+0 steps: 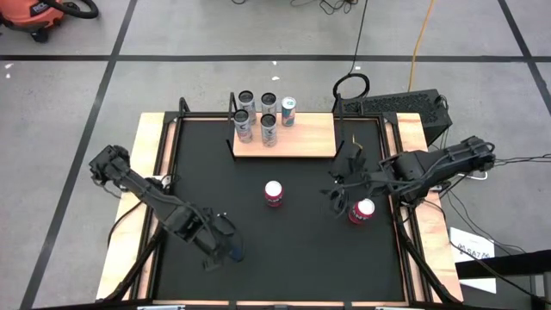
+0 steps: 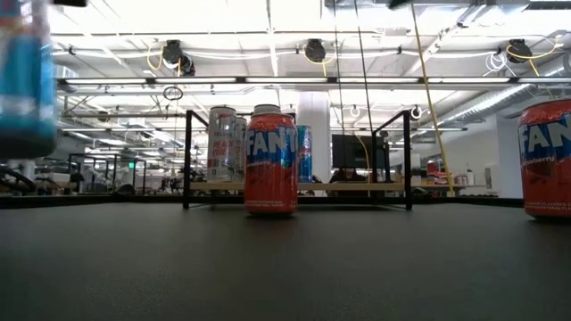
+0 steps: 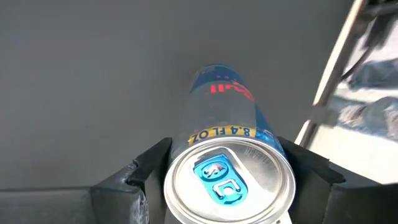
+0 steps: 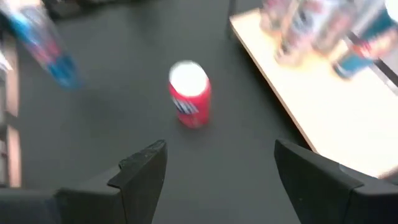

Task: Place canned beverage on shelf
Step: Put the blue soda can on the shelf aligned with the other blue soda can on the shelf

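High view gives you the whole layout: the shelf [image 1: 297, 138], a light-wood board with black uprights, sits at the far edge of the black tabletop [image 1: 284, 254], and five cans [image 1: 268, 118] stand bunched on its left end, leaving the right part of the board bare. Your left gripper [image 1: 225, 245] is over the near-left part of the table, and its fingers [image 3: 144, 168] are pinching a blue can [image 3: 227, 155] between them — the left wrist view looks straight down on the silver lid and blue tab, with a dark finger pressed to each side. In the low view that blue can [image 2: 25, 76] hangs blurred at the upper left, lifted clear of the table.

Your right gripper [image 1: 337, 193] hovers over the right side of the table with its fingers [image 4: 140, 171] spread and nothing between them. Just beside it, towards the right edge, stands a red Fanta can [image 1: 362, 211], upright and apart from the fingers. A second red Fanta can [image 1: 274, 194] stands upright near the middle of the table, in front of the shelf — you see it ahead of the right wrist camera too.
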Robot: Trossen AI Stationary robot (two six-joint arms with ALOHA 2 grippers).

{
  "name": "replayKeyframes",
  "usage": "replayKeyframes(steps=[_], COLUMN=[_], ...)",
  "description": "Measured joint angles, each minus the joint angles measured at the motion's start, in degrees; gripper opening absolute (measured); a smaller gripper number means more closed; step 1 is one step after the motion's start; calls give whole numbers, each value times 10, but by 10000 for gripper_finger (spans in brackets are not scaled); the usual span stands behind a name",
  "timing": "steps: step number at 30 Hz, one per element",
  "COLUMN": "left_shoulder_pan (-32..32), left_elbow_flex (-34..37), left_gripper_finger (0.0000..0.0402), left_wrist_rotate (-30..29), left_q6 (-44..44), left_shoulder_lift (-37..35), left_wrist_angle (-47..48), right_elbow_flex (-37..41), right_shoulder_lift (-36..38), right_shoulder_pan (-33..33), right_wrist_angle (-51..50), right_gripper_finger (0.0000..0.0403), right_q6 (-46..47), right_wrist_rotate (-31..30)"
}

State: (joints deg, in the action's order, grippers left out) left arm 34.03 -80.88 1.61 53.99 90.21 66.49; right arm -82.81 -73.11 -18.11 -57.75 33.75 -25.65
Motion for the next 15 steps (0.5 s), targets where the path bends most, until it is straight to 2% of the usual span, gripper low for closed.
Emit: replayKeyframes(steps=[3, 9, 15], left_shoulder_pan=[-20, -59, -98], left_elbow_flex=[-20, -38, -53], left_gripper_finger=[229, 228, 228], left_wrist_rotate=[-5, -13, -3], left_q6=[-8, -10, -81], left_shoulder_lift=[0, 3, 32], left_wrist_angle=[-1, -16, -69], right_elbow_flex=[54, 190, 246], right_shoulder_lift=[21, 95, 130], right_shoulder_pan=[0, 0, -2], right_wrist_angle=[3, 146, 236], right_gripper_finger=[283, 283, 283], right_q6=[22, 81, 126], right_wrist_rotate=[3, 46, 65])
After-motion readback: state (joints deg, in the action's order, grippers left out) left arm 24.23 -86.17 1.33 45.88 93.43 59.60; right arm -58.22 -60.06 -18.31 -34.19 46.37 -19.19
